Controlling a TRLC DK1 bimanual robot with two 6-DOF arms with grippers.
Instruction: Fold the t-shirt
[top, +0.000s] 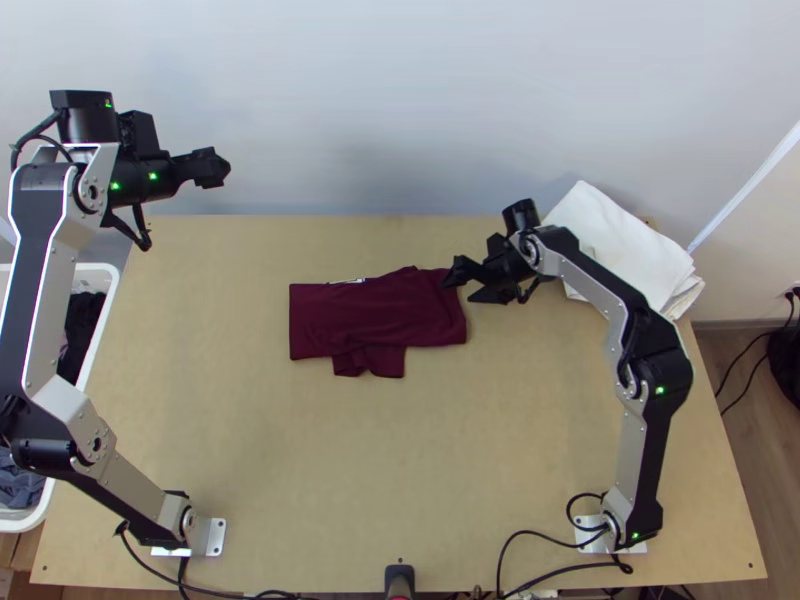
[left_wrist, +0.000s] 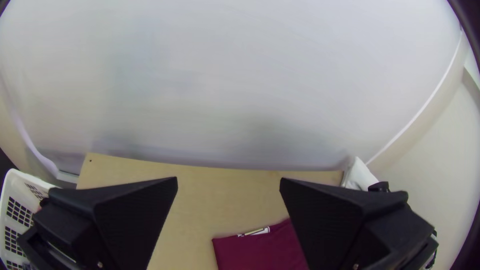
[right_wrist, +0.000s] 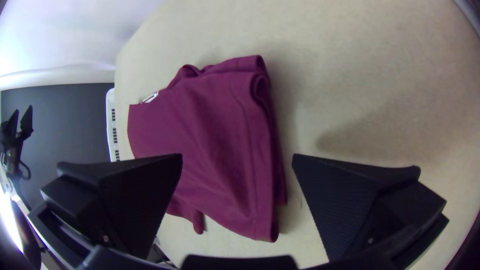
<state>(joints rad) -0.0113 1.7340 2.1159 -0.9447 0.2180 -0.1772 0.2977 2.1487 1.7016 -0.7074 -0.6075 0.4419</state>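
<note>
A maroon t-shirt (top: 375, 315) lies folded into a rough rectangle, with a flap jutting from its near edge. In the right wrist view the t-shirt (right_wrist: 220, 130) shows layered folds along one end. My right gripper (top: 465, 282) is at the shirt's right end, and in its wrist view the right gripper (right_wrist: 237, 157) stands open, one finger over the cloth. Beyond the table's far left corner is my left gripper (top: 220, 168), away from the shirt; in its wrist view the left gripper (left_wrist: 228, 181) has its fingers wide apart, and part of the t-shirt (left_wrist: 255, 252) shows.
Folded white cloth (top: 625, 245) lies at the table's far right corner. A white basket (top: 95, 345) holding dark clothes stands beside the left edge. Bare wooden table (top: 400, 480) extends between the shirt and the near edge, where cables run.
</note>
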